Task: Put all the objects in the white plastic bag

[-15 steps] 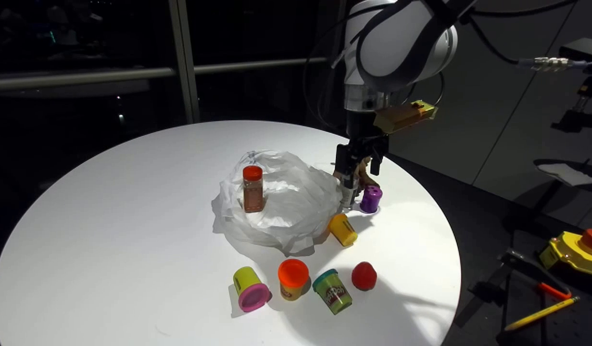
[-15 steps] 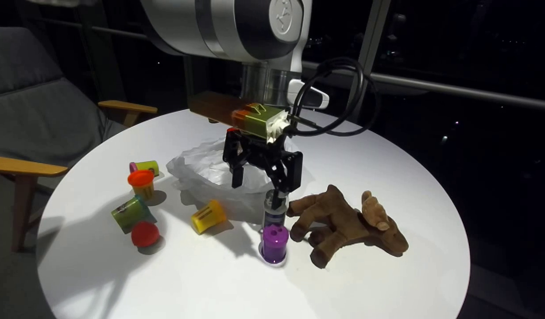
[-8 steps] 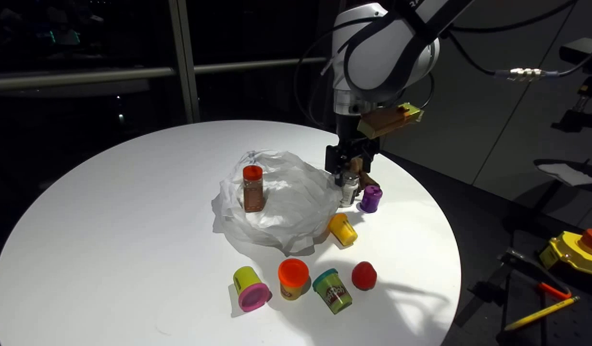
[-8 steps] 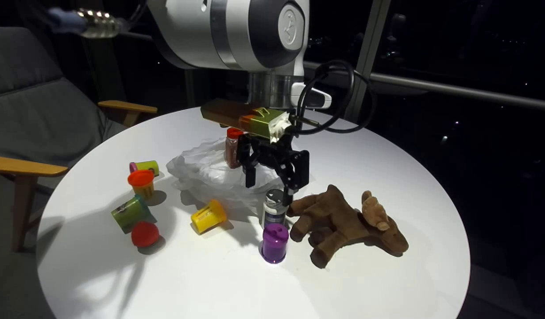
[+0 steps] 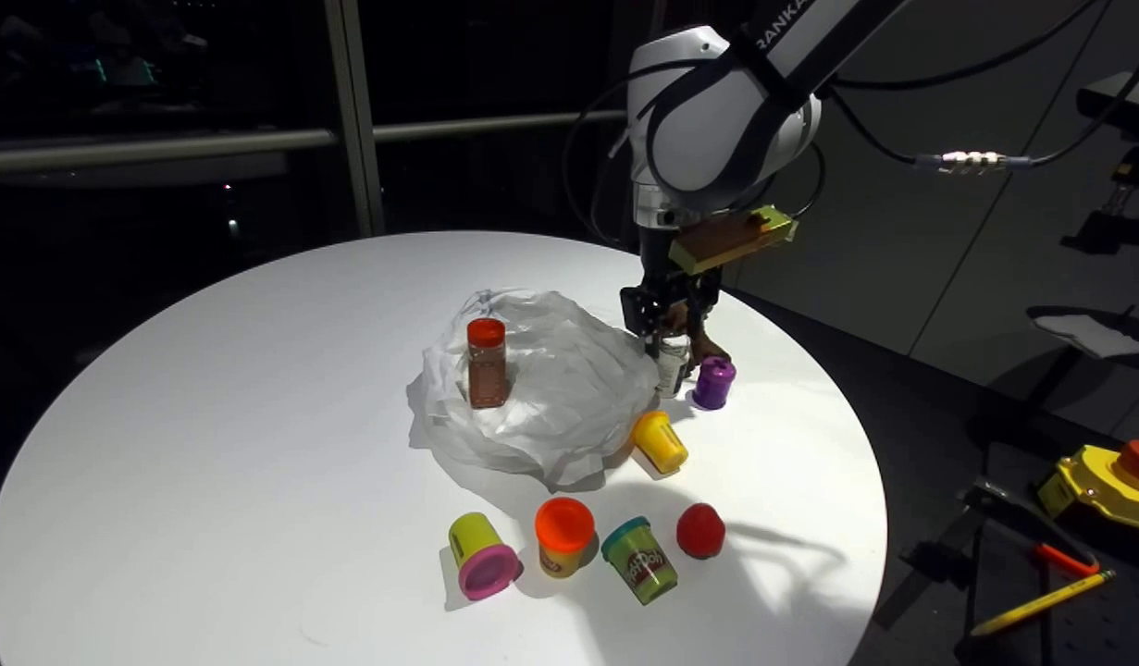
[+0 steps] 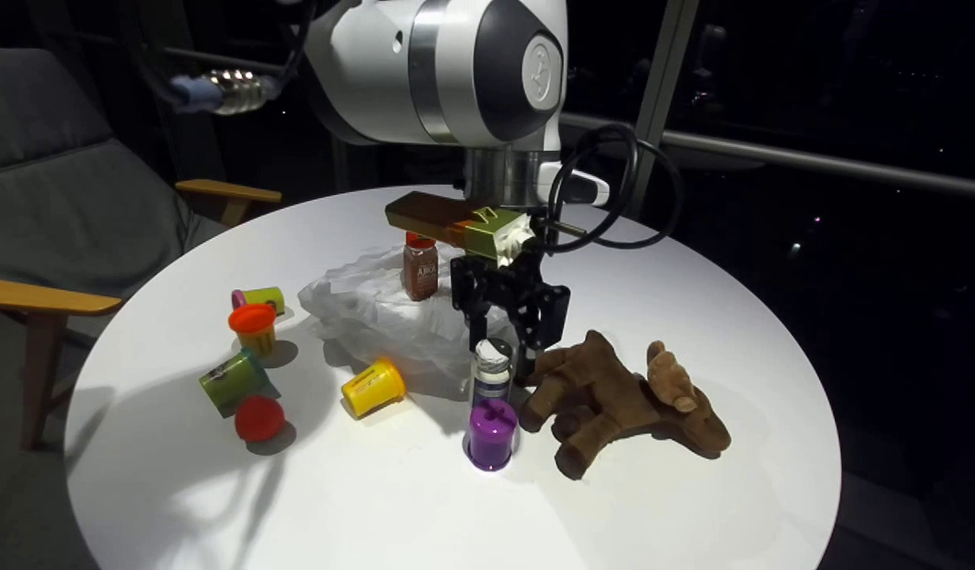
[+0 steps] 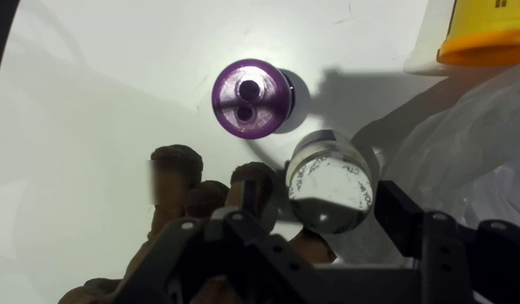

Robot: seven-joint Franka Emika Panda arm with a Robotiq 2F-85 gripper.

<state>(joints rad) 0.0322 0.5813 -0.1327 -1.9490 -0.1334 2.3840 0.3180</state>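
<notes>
Eight left — your wide tool (image 6: pixel 502 353) straddles a clear jar (image 7: pixel 330 185); only the red-capped jar (image 5: pixel 487 368) sits on the plastic bag (image 5: pixel 578 393).

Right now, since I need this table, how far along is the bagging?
Looks done: red-capped jar, standing on the white plastic bag, though whether inside I can't tell. In hand: nothing gripped yet; the open gripper seems to straddle the clear bottle. Left outside the bag: that bottle, purple container, tipped yellow tub, green tub, orange-lidded tub, pink-lidded tub, red toy, brown plush animal.
</notes>
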